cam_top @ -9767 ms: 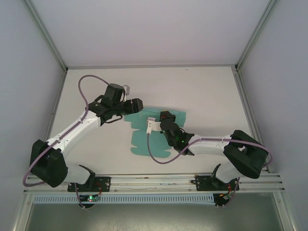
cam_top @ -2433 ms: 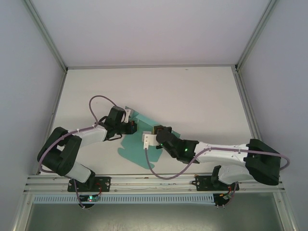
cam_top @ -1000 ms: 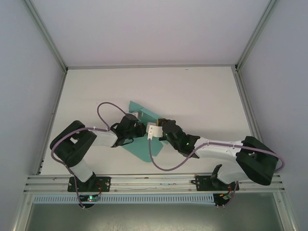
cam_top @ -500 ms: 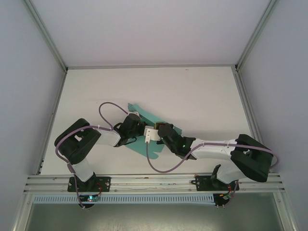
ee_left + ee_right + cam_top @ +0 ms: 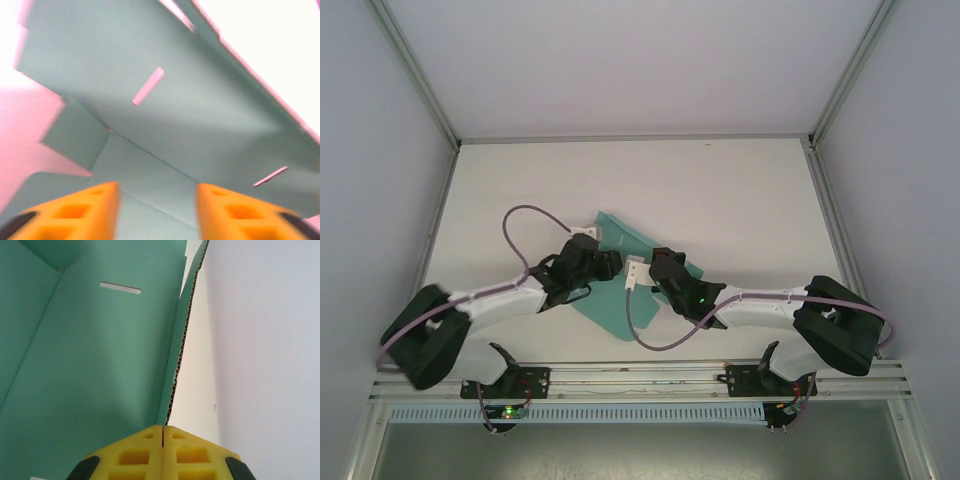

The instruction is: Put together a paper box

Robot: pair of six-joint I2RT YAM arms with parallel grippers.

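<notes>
Reads as a robotics lab test cell: bare white bench, plain white enclosure panels, aluminium frame rails carrying left arm base and right arm base.

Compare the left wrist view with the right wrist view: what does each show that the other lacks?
Left wrist: the left gripper, its orange fingers apart. Right wrist: the right gripper, its yellow fingers pressed together below a raised flap's corrugated edge. Both: the teal paper box, its inner face with a slot and a fold crease.
</notes>
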